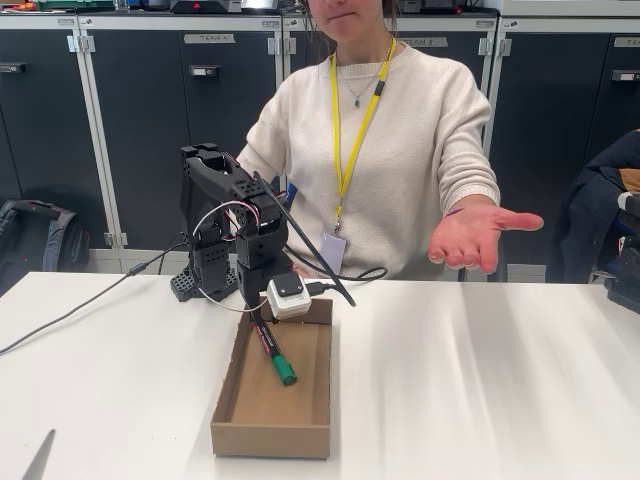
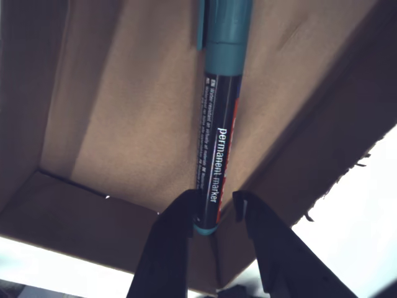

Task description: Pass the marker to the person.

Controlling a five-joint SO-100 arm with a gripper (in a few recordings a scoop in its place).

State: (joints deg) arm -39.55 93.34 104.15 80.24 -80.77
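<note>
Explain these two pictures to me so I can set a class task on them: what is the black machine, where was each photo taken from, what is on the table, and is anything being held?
The black machine is a small robot arm standing on a white table. The fixed view looks across the table at it; the wrist view comes from a camera riding on the arm, looking down past its gripper. On the table lies an open cardboard box with a marker inside, green cap away from the arm. The two fingers stand either side of the marker's end, seemingly closing on it. Behind the table a person holds out an open hand, palm up.
</note>
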